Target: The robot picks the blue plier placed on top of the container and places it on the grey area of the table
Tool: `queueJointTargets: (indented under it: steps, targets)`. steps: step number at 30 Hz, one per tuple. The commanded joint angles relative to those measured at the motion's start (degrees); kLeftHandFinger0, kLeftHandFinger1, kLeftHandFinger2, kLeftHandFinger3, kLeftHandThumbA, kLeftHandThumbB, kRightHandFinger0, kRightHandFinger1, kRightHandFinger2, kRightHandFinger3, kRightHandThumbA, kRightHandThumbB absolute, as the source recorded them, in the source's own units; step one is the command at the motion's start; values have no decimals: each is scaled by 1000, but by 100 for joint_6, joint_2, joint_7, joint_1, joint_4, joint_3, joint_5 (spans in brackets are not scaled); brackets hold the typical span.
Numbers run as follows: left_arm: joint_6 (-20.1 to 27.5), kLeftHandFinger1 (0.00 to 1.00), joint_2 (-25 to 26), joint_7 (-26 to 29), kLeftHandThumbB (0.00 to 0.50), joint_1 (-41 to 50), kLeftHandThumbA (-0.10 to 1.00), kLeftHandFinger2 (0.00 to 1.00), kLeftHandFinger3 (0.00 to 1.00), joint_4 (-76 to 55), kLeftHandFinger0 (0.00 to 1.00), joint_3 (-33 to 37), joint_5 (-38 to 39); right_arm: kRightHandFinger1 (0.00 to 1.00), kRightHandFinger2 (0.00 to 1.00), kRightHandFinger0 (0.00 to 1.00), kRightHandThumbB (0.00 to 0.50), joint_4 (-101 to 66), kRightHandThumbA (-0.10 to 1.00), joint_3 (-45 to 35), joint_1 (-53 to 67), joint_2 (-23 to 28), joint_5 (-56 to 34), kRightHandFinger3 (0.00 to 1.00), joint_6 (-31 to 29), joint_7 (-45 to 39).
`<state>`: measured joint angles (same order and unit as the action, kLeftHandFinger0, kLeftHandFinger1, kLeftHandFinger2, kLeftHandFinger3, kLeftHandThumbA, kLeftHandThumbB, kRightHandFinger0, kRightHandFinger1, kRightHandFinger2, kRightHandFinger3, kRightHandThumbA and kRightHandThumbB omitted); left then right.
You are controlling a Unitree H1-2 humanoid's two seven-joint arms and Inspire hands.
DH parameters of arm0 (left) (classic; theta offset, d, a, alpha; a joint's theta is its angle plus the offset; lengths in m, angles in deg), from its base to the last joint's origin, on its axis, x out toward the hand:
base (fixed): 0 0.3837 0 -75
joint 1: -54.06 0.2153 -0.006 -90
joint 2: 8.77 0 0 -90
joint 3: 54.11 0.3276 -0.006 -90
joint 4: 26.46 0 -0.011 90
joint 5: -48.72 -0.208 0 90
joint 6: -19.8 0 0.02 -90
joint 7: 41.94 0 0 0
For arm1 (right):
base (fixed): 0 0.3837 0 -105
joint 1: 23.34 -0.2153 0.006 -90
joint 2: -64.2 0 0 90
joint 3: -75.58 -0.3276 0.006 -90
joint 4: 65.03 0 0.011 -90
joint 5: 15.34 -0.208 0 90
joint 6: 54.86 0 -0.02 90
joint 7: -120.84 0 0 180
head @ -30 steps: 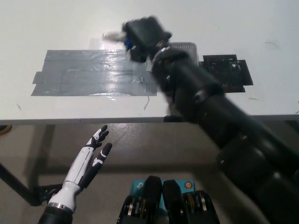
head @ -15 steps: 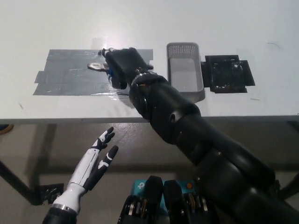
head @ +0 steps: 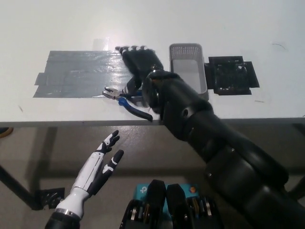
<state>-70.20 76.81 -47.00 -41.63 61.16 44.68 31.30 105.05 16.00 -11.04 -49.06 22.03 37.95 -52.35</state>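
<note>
The blue plier (head: 127,101) lies flat at the right end of the grey taped area (head: 81,74), its metal jaws pointing left and its handles trailing right to the table's front edge. My black right hand (head: 138,63) hovers just behind it, fingers spread and open, holding nothing. The grey container (head: 188,70) stands to the right of the hand with nothing in it. My white left hand (head: 97,167) rests open below the table edge at the lower left.
A black mesh mat (head: 233,75) lies right of the container. The white table (head: 152,24) stretches far behind the taped area. Its front edge runs across the picture's middle, with floor below.
My right hand carried the plier leftward from the container over the grey area, then let it go. The plier now lies on the table and the hand has opened.
</note>
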Motion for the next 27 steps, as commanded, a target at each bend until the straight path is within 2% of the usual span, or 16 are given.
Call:
queueJointTargets:
  steps: [1, 6, 8, 9, 10, 13, 14, 15, 16, 20, 23, 24, 26, 27]
  targets:
    - [272, 1000, 109, -71, 42, -162, 1000, 1000, 1000, -127, 1000, 22, 30, 1000, 1000, 1000, 435, -417, 1000, -232, -882, 268, -177, 1000, -355, 824]
    - [329, 1000, 117, -95, 41, -201, 1000, 1000, 1000, -92, 1000, 66, 10, 1000, 1000, 1000, 398, -1000, 1000, -520, -1348, 675, -281, 1000, -512, 934]
    - [384, 1000, 126, -86, 41, -232, 1000, 1000, 1000, -43, 1000, 100, -30, 1000, 1000, 1000, 404, -1222, 1000, -670, -1381, 790, -362, 1000, -589, 839]
    - [450, 1000, 130, -55, 34, -222, 1000, 1000, 1000, -17, 1000, 110, -55, 1000, 1000, 1000, 400, -1509, 1000, -767, -1379, 931, -398, 1000, -648, 793]
    - [400, 1000, 109, -56, 38, -221, 1000, 1000, 1000, -24, 1000, 108, -52, 1000, 1000, 1000, 370, -2151, 1000, -910, -1284, 1166, -474, 1000, -614, 564]
    - [381, 1000, 105, -46, 48, -249, 1000, 1000, 1000, -2, 1000, 75, -42, 1000, 1000, 1000, 352, -3589, 1000, -1166, -892, 1584, -619, 1000, -447, 23]
    - [384, 1000, 100, -23, 42, -276, 1000, 1000, 1000, 15, 1000, 43, -28, 1000, 1000, 1000, 344, -4621, 1000, -1322, -560, 1883, -758, 1000, -287, -343]
    - [376, 1000, 86, -2, 51, -290, 1000, 1000, 1000, 35, 1000, 16, -8, 1000, 1000, 1000, 315, -5249, 1000, -1387, -376, 2054, -831, 1000, -107, -630]
    - [340, 1000, 86, 15, 61, -308, 1000, 1000, 1000, 29, 1000, -25, 10, 1000, 1000, 1000, 307, -5701, 1000, -1447, -237, 2185, -901, 1000, -43, -803]
    - [302, 1000, 110, 53, 69, -318, 1000, 1000, 1000, -13, 1000, -161, 110, 1000, 1000, 1000, 300, -7990, 1000, -1844, 746, 2762, -1327, 1000, 436, -1401]
    - [302, 1000, 77, 99, 122, -339, 1000, 1000, 1000, 16, 1000, -248, 206, 1000, 1000, 1000, 333, -9764, 1000, -2340, 1843, 3026, -1928, 1000, 1037, -1598]
    - [290, 1000, 62, 117, 163, -345, 1000, 1000, 1000, 43, 1000, -283, 246, 1000, 1000, 1000, 329, -10360, 1000, -2469, 2328, 3155, -2037, 1000, 1097, -1587]
    - [275, 1000, 42, 154, 194, -337, 1000, 1000, 1000, 86, 1000, -340, 294, 1000, 1000, 1000, 321, -11107, 1000, -2682, 3086, 3193, -2246, 1000, 1109, -1420]
    - [297, 1000, 18, 170, 197, -356, 1000, 1000, 1000, 151, 1000, -352, 323, 1000, 1000, 1000, 307, -11638, 1000, -2852, 3753, 3171, -2627, 1000, 1066, -1217]
